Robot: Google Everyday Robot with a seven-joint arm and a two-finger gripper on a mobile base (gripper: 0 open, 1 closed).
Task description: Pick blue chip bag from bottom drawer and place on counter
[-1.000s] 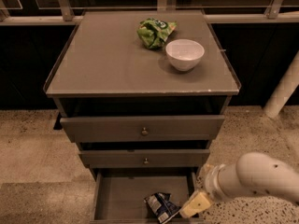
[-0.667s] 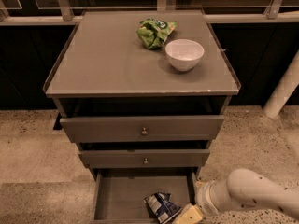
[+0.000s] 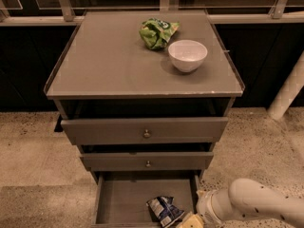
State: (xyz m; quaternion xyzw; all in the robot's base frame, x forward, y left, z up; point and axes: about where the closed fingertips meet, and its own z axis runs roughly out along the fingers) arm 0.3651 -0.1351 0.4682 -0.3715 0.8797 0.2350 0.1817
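Cabinet with 3 grey drawers, seen from above and in front. The bottom drawer [image 3: 124, 197] is pulled open, and its front edge is cut off by the frame bottom. The blue chip bag [image 3: 164, 210] lies on the drawer floor toward the right front corner, tilted, with its white label panel facing up; the print is too small to read and its lower end runs close to the frame edge.

The gripper [image 3: 190, 221] is at the very bottom of the frame, just right of the bag and at the drawer's right front corner. It is open, but I can't tell whether it is touching the bag. The white arm [image 3: 254, 204] comes in from the lower right, and its far end is cut off by the right edge.

The 2 upper drawers [image 3: 146, 129] each have 1 small round knob and are slightly open, with interiors dark and not visible.

The counter [image 3: 109, 63] holds a green snack bag [image 3: 157, 32] near the back, with a white bowl [image 3: 187, 55] just right of and in front of it, close together; whether they touch is unclear. The bowl's inside looks plain white.

A white post [image 3: 288, 90] at the right is partly cut off. The background behind the cabinet is dark.
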